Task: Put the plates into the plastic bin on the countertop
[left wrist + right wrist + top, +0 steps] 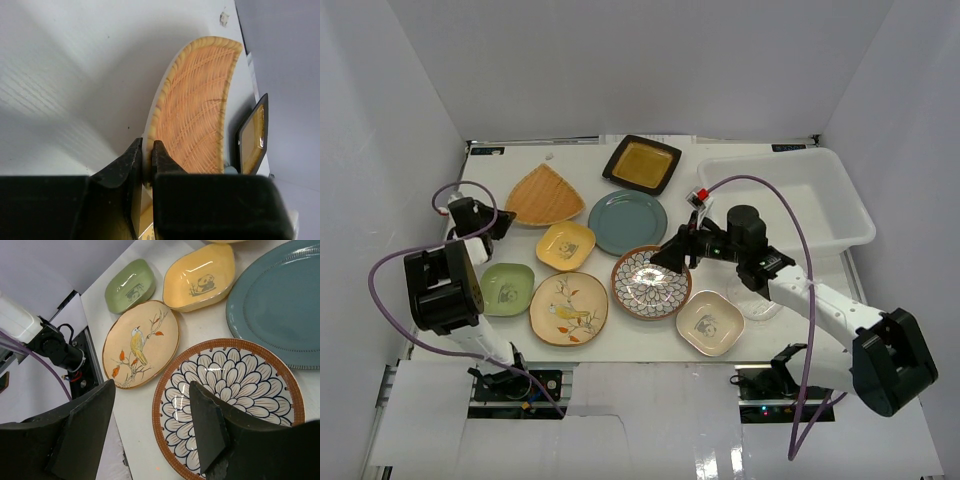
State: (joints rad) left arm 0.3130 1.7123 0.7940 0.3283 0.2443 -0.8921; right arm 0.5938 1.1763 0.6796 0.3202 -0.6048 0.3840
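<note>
My left gripper point(486, 224) is shut on the left rim of an orange woven fan-shaped plate point(544, 195); in the left wrist view its jaws point(147, 159) pinch that plate point(197, 110) at the edge. The right gripper point(666, 258) hangs open over the flower-patterned plate point(650, 282), with nothing between its fingers point(152, 386) and the plate point(240, 390) below them. The plastic bin point(830, 195) stands at the back right of the countertop point(570, 160) and holds no plates.
More plates lie around: dark square point(642, 163), teal round point(627, 221), yellow panda point(566, 245), green point(507, 288), bird-painted point(568, 308), cream panda point(710, 322). A clear glass dish point(756, 306) lies partly under the right arm. White walls close in left, right and back.
</note>
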